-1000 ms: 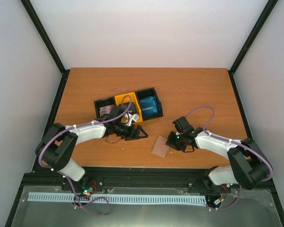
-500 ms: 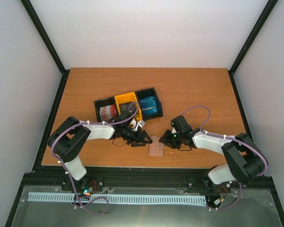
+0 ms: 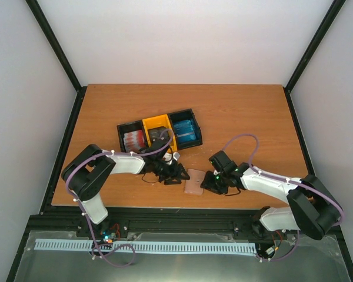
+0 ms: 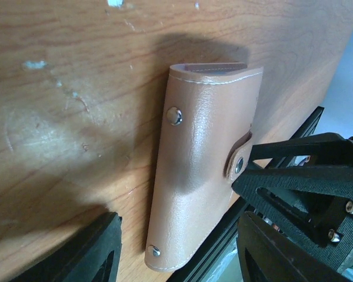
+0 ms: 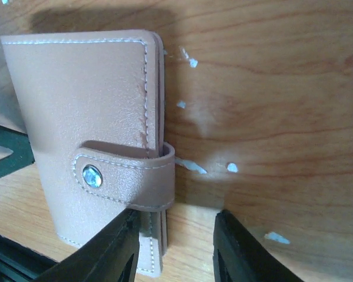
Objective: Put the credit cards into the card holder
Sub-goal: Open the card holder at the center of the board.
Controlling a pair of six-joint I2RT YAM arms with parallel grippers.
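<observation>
The tan-pink card holder (image 3: 194, 181) lies closed on the table near its front edge, its strap snapped shut (image 5: 92, 176). My left gripper (image 3: 176, 174) is open at its left side; in the left wrist view the holder (image 4: 206, 158) has its near end between my fingers (image 4: 88, 252). My right gripper (image 3: 210, 183) is open at its right side; in the right wrist view the holder (image 5: 88, 111) has its edge between my fingers (image 5: 241, 252). Red cards (image 3: 133, 140), black cards (image 3: 159, 136) and light blue cards (image 3: 185, 132) sit in the three-bin tray.
The black-yellow-black bin tray (image 3: 173, 116) stands behind the left arm, mid-table. The table's front edge and black rail (image 3: 182, 208) lie just below the holder. My right gripper's black fingers (image 4: 306, 176) show beside the holder in the left wrist view.
My left gripper moved right from the tray toward the holder. My right gripper moved to its right side. The holder shifted slightly left and turned more upright.
</observation>
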